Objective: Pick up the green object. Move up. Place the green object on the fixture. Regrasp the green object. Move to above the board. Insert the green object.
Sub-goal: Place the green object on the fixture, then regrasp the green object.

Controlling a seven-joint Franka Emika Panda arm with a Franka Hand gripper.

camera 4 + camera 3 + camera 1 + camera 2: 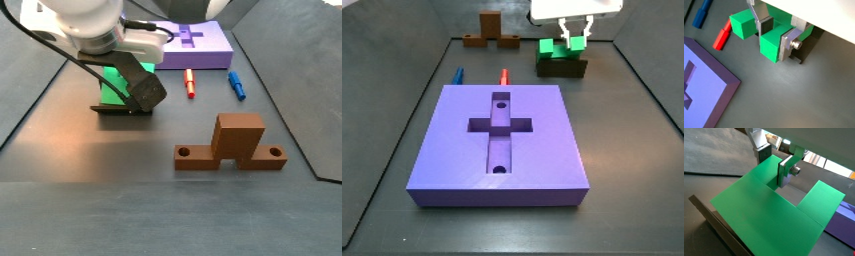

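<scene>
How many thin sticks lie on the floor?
2: the blue stick and the red stick lie side by side beyond the board, left of the pincer. None seems hidden.

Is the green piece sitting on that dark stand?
Yes: the green piece rests on the fixture, the gripper straddling it.

One gripper (569, 41), over fixture (563, 68). One green object (556, 47). One board (502, 140). One red stick (504, 76), one blue stick (457, 74). One orange-brown cross block (233, 146).
</scene>
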